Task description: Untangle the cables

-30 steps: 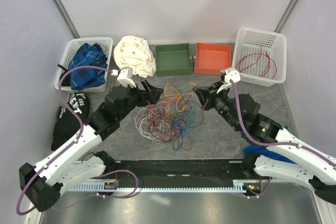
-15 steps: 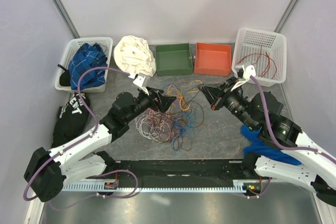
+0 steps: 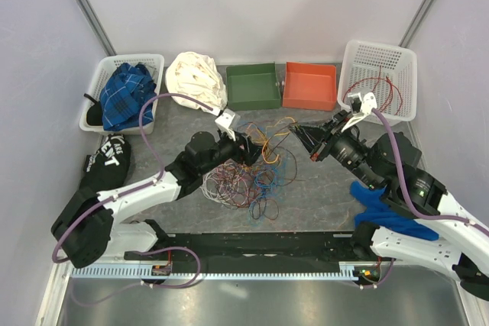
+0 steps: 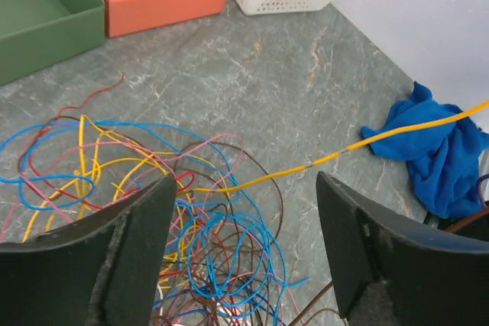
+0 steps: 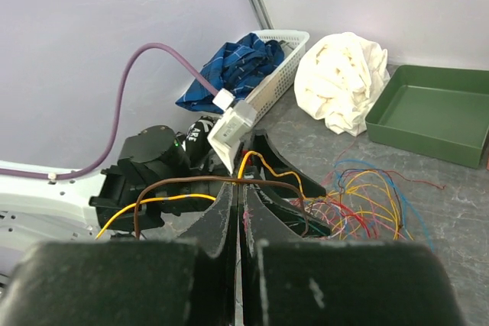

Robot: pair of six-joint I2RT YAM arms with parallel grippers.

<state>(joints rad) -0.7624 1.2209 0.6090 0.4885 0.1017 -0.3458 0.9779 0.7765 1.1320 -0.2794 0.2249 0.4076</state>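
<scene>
**Loose multicolour cable tangle at frame centre, one yellow strand held up slack**

The cables lie in a loose heap on the table, centre of the top view, between the two arms. They are string-thin, flexible strands in blue, yellow, red, pink, brown and orange. They form many overlapping round loops that are denser at the lower left of the heap, with stray ends toward the trays.

One yellow cable leaves the heap and runs in a slack curve to the right edge of the left wrist view.

The left gripper hangs over the heap. Its jaws stand wide apart and the yellow cable passes between them untouched.

The right gripper has its jaws pressed together, pinching the yellow cable and a brown cable at the tips.

The table is grey with a marbled, stone-like look. A green tray and an orange tray sit at upper centre, both shallow, rectangular and smooth plastic.

A white mesh basket at upper right holds red cables. A second white basket at upper left holds a blue plaid cloth.

A crumpled white cloth lies beside the green tray, and a bunched blue cloth lies at lower right.
</scene>
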